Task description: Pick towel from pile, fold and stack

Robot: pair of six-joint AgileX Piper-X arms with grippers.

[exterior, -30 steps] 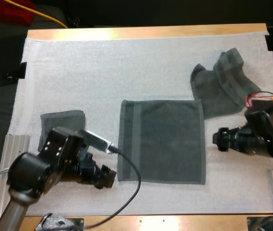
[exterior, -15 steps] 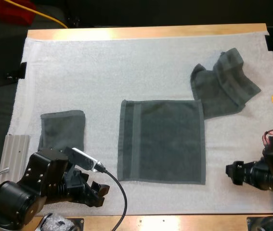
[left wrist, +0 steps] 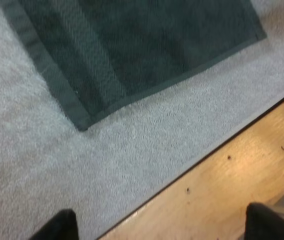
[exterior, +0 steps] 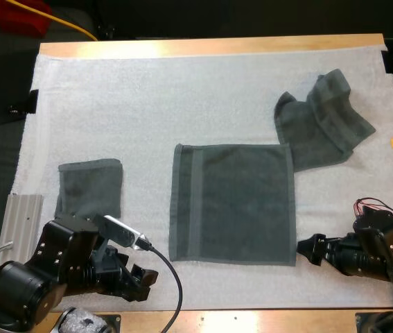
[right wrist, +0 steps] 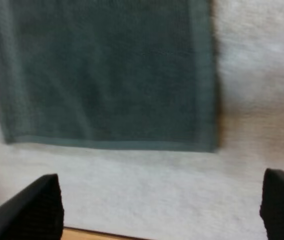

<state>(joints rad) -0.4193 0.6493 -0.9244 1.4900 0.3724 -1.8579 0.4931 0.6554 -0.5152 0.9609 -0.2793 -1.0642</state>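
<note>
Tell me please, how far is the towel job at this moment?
Done: one folded towel lies on the left of the mat, and a second towel is spread flat in the middle. In hand: the left gripper and right gripper, both open, sit by its near corners, holding nothing. Left: folding and stacking it, then the crumpled towel at the far right.

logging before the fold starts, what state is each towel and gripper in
spread towel: flat, unfolded, mid-mat
folded towel: folded, on the mat's left side
crumpled towel: bunched, far right
left gripper: open, holding nothing
right gripper: open, holding nothing
</note>
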